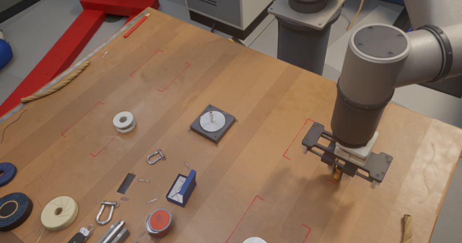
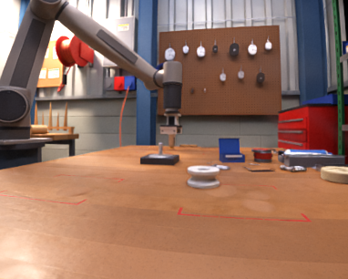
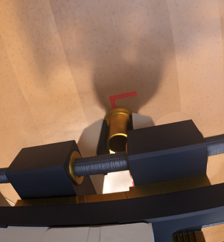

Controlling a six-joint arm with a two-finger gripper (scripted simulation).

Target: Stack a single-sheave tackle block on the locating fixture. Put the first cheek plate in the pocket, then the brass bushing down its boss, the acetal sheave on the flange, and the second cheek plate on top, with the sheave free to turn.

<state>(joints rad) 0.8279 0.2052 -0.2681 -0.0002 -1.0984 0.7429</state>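
The brass bushing (image 1: 337, 173) (image 3: 117, 129) is upright just above the bench's right side by a red corner mark, gripped by my closed gripper (image 1: 337, 172) (image 2: 171, 136) (image 3: 116, 134). The dark locating fixture (image 1: 212, 123) (image 2: 159, 158) sits at the bench's middle, to the left, with a silver cheek plate (image 1: 212, 121) in its pocket and a thin boss standing up from it. The white acetal sheave (image 1: 124, 121) (image 2: 203, 175) lies flat further left inside red marks. A white round part (image 1: 254, 240) shows only partly at the bench's near edge.
The bench's right edge runs close beside my gripper, with a rope end (image 1: 406, 227) near it. Shackles (image 1: 155, 156), a blue box (image 1: 182, 188), a red tin (image 1: 159, 222), tape rolls (image 1: 59, 213) and small pins clutter the near left corner.
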